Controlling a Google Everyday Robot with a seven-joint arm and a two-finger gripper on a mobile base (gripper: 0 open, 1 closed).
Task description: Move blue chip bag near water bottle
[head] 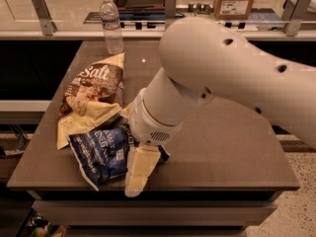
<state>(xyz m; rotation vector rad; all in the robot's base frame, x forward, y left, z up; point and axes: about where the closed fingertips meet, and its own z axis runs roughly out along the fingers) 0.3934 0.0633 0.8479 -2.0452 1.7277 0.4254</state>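
We see the blue chip bag (98, 154) lying crumpled on the bench (222, 152) close to the front edge, toward the front-left corner. Its long axis seems to slant: one white-edged end points down at the front edge, and the other end runs back and to the right, where it slips under the robot arm (237, 78). The white lettering faces up.

The gripper (138, 171) hangs low over the bag's right side, just short of its right edge, and reaches toward the front edge. It is fully open, but we cannot tell whether it has hold of anything.

Just behind the blue bag, touching or overlapping it, lies a brown bag (94, 95) marked "Salt", with its top toward the back edge. The water bottle (112, 26) stands upright at the back edge, left of the middle, well apart from the blue bag, with the brown bag between them.
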